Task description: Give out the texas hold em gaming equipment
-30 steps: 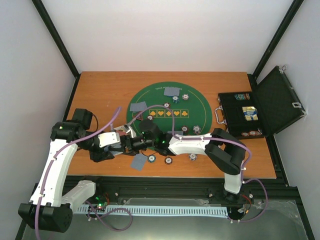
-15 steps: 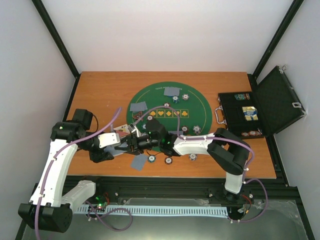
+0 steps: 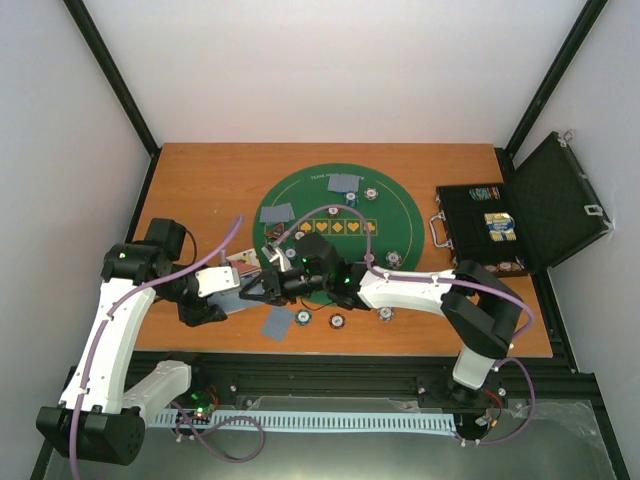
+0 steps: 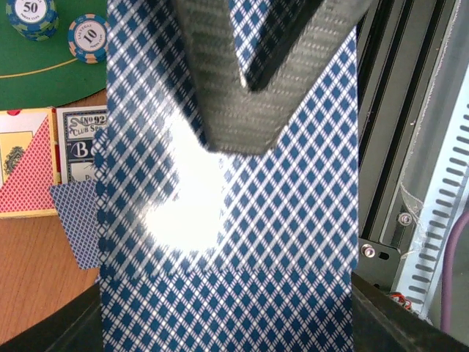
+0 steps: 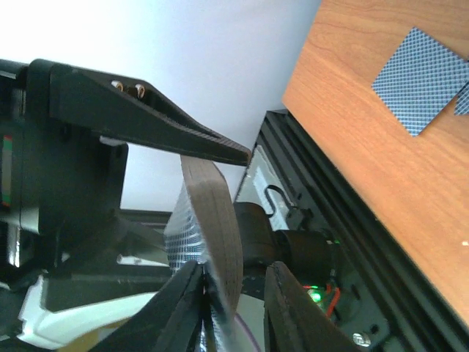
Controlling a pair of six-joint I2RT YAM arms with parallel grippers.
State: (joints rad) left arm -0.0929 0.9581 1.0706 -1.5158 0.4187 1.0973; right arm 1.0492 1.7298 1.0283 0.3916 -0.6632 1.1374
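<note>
Dealing step: left pincer clamps the deck in mid-air at lower left of the top view, just off the mat, with right pincer closing on its end; next move, by my reading, is to pinch and peel off only the top one.
</note>
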